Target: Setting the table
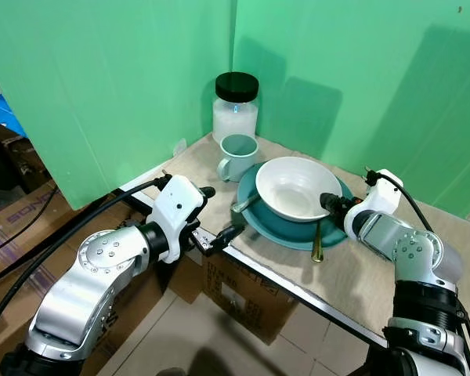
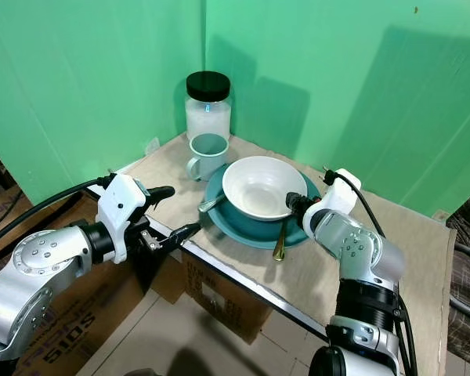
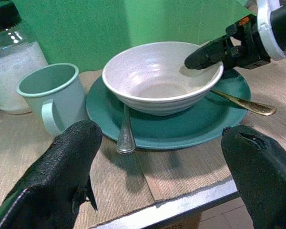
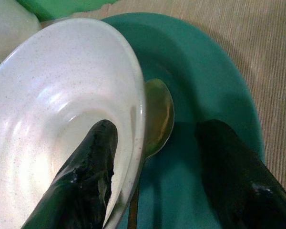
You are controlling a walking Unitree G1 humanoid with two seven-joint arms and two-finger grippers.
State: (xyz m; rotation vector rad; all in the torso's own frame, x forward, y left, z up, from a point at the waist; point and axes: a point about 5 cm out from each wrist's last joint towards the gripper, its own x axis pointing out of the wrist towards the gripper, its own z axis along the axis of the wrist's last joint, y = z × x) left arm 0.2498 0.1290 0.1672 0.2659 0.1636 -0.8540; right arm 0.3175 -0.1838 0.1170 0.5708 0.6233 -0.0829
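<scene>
Bowl (image 1: 297, 188) sits on the teal plate (image 1: 333, 233), right claw (image 4: 152, 157) straddling its rim, not clamped. Left claw (image 1: 217, 215) wide open, empty. Mug (image 1: 237, 156), 2 utensils placed; nearly done.

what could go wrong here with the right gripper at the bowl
The right gripper straddles the white bowl's rim, one finger inside; lifting by one edge could tip the bowl. The gold spoon lies tucked under that rim on the teal plate, so it could get dragged or knocked off.
</scene>
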